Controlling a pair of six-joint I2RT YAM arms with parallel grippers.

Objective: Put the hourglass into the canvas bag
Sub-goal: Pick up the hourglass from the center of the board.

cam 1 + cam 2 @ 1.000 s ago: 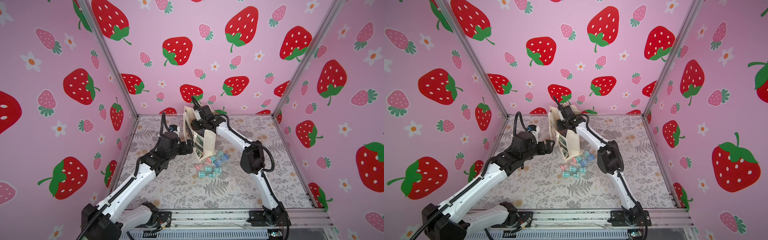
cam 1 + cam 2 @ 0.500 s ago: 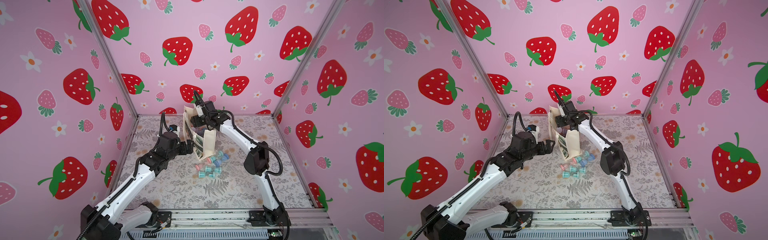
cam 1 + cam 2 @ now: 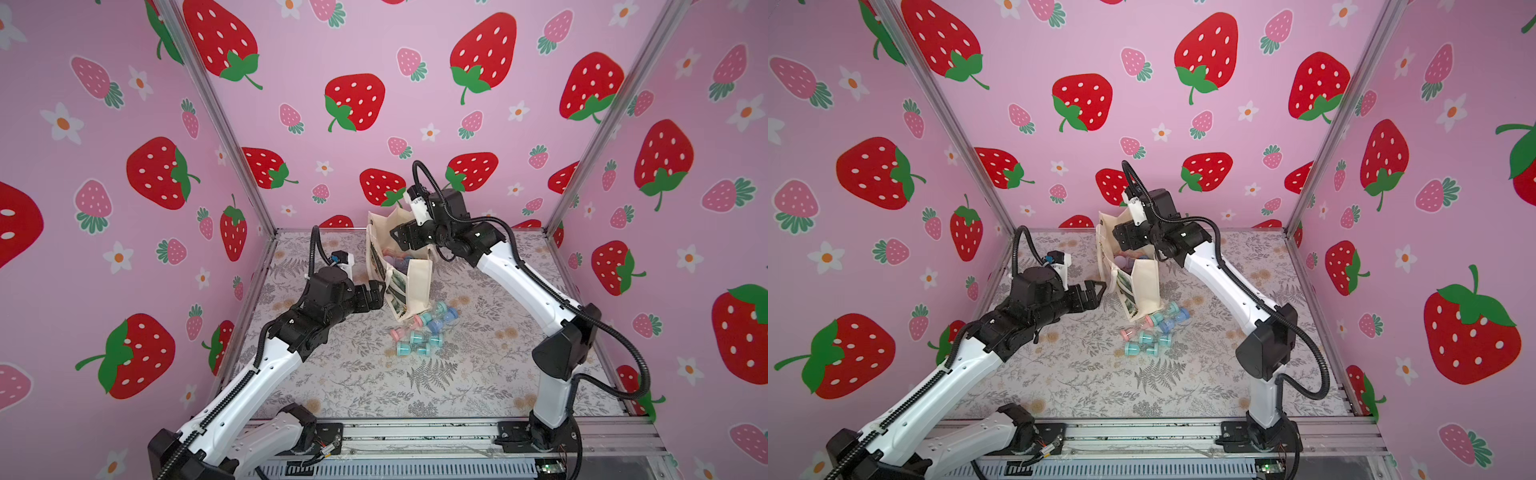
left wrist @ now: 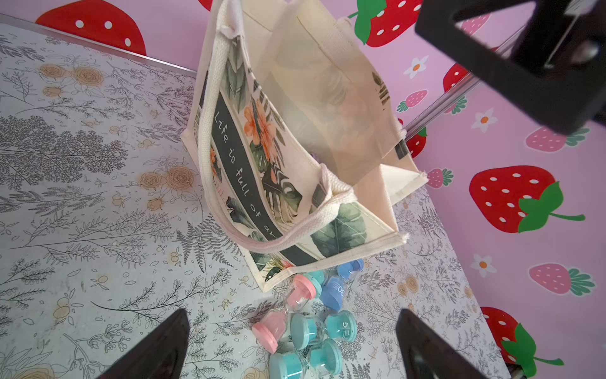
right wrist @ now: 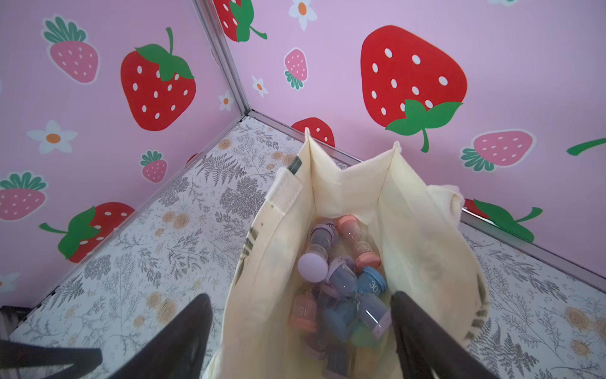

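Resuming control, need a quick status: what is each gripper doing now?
Left gripper: open, empty.
Right gripper: open, empty, over the boxy cream leaf-print canvas bag.

walls [image 3: 374, 41]: pink, strawberry print | tabletop [image 3: 374, 386]: grey fern-and-flower pattern | rail [image 3: 415, 432]: metal, front edge

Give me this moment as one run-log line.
right pincer: open above canvas bag | left pincer: open, empty, beside bag | bagged hourglasses: several | loose hourglasses: several on table

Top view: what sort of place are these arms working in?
Probably a robot test booth: strawberry-print walls on metal posts, a fern-print tabletop, left arm and right arm bolted to a front rail.
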